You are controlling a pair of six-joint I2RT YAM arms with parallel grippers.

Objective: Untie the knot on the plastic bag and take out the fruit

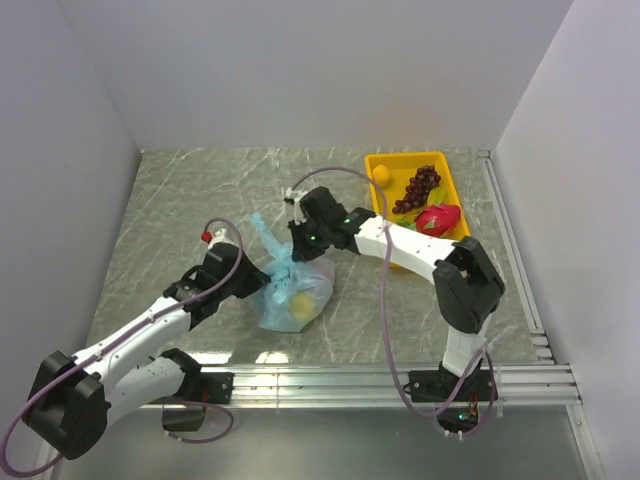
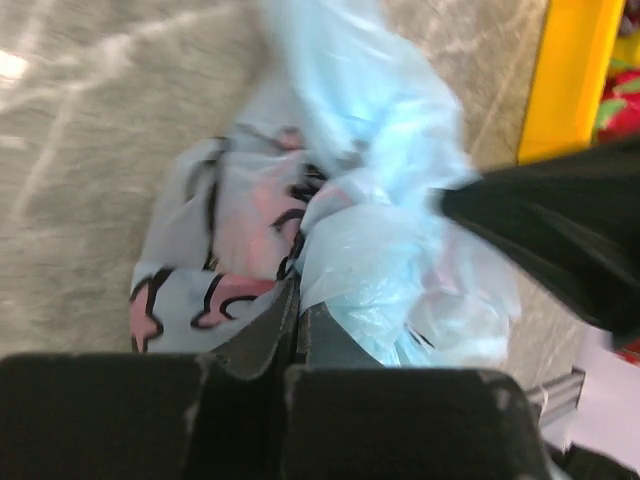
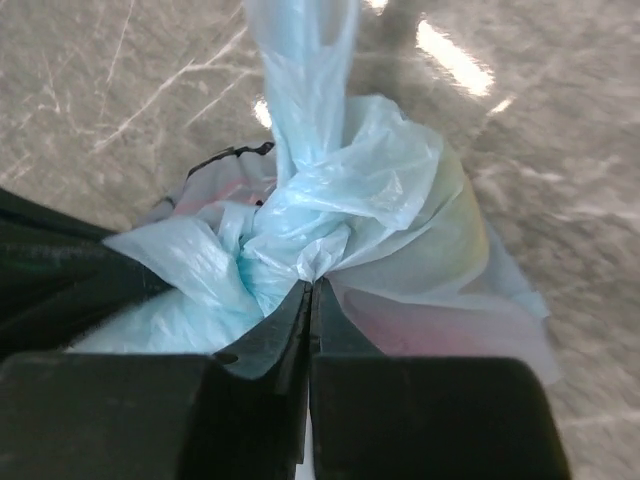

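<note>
Right wrist: right hand (image 3: pixel 308 288) pinches knot (image 3: pixel 312 225)

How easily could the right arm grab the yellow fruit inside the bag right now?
Probably not yet: the yellow fruit is inside the plastic bag, whose knot looks tied.

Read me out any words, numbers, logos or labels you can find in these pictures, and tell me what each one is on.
No text can be read in any of the three views.
plastic bag: dark-outlined pink print on its side, too blurred to tell whether it holds letters.
yellow tray: no label or marking shows.
</note>
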